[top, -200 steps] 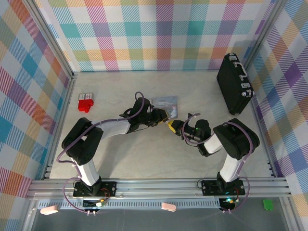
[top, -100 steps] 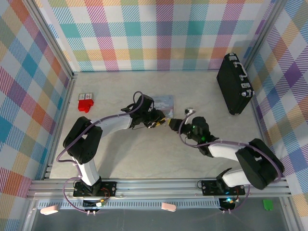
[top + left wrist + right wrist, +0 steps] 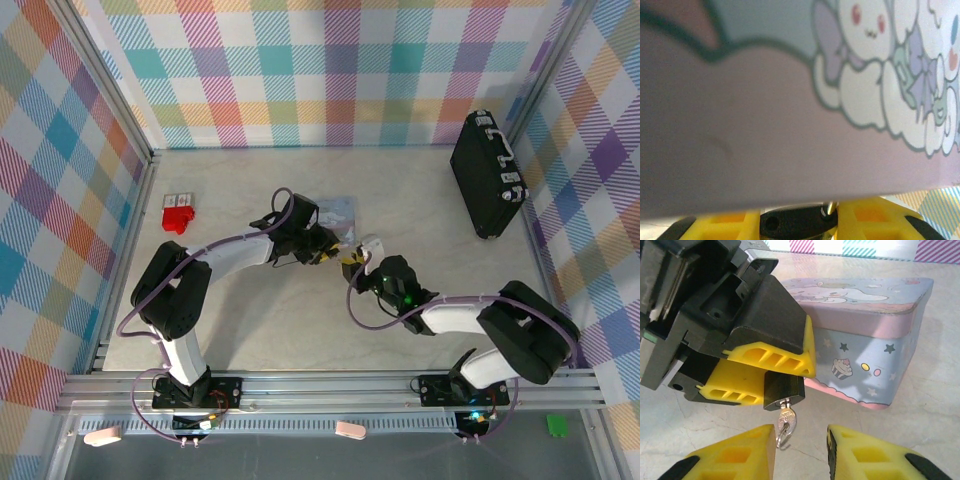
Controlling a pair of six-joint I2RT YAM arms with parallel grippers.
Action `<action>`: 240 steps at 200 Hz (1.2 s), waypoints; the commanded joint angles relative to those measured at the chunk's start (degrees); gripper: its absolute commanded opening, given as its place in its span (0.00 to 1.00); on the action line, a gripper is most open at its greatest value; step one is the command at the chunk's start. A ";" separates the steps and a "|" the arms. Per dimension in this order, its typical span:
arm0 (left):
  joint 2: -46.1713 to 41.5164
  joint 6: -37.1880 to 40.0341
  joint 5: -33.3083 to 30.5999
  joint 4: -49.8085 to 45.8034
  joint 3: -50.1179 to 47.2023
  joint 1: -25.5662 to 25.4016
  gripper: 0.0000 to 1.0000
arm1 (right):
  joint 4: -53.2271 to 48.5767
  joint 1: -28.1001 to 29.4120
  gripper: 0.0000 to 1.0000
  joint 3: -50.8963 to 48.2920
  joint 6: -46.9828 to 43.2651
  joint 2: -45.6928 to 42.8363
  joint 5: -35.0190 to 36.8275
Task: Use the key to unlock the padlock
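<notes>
Currently: left tool (image 3: 333, 251) clamped on padlock (image 3: 783, 389), key (image 3: 785, 421) hanging from it. Right tool (image 3: 801, 452) apart astride key; close squarely on bow, twist.

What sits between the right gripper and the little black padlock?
A small silvery key, hanging from the underside of the padlock, seen in the right wrist view.

We are in a robot test cell of a lab. An aluminium frame (image 3: 330, 385) boxes in a pale marbled tabletop (image 3: 300, 320), and bright checked panels (image 3: 300, 60) line the walls. A left arm (image 3: 175, 300) and a right arm (image 3: 520, 335) stand bolted side by side on the near rail.
</notes>
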 commanded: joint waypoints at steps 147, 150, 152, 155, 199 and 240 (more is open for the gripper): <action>2.22 11.26 -3.22 3.22 -6.63 -0.78 0.23 | 0.10 -7.95 0.36 4.47 32.58 9.31 -18.60; 2.19 11.54 -3.58 3.02 -6.69 -0.83 0.24 | 0.04 -7.95 0.36 4.34 32.51 9.20 -18.51; 2.20 11.76 -3.76 2.90 -6.77 -0.90 0.24 | -0.02 -7.95 0.36 4.30 32.45 9.10 -18.47; 2.25 12.00 -4.01 2.78 -6.84 -0.92 0.25 | -0.13 -7.95 0.36 4.24 32.33 8.99 -18.40; 1.29 13.91 -5.78 2.07 -8.57 -1.10 0.50 | -1.65 -7.96 0.36 3.94 31.44 7.83 -18.11; -4.24 17.31 -7.92 -0.89 -9.69 -1.54 0.67 | -2.19 -7.95 0.36 4.25 31.10 7.82 -18.62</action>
